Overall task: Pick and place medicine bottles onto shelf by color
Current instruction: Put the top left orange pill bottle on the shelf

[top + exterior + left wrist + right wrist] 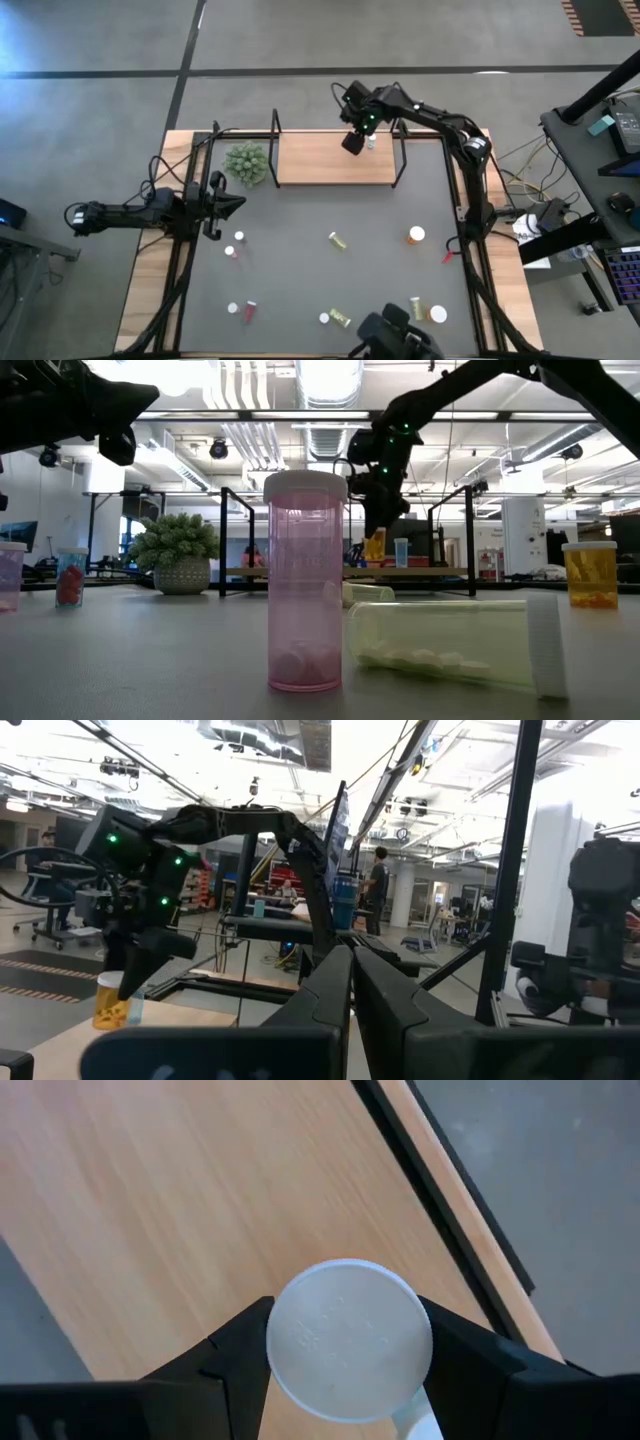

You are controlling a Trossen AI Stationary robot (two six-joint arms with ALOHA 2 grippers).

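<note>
Orange medicine bottle (349, 1338) upright between right gripper (345, 1355) jaws, clamped by its cap, over shelf (180, 1220).

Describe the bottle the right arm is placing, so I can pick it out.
Find the wooden shelf at the table's far edge, beside the green plant. At its right end the right gripper holds an orange bottle with a white cap between its fingers. A pale bottle stands beside it; the rest are down on the grey mat.

The shelf (320, 160) board lies mostly bare; black uprights (277, 135) fence both ends, and a plant (246, 163) crowds its left.
</note>
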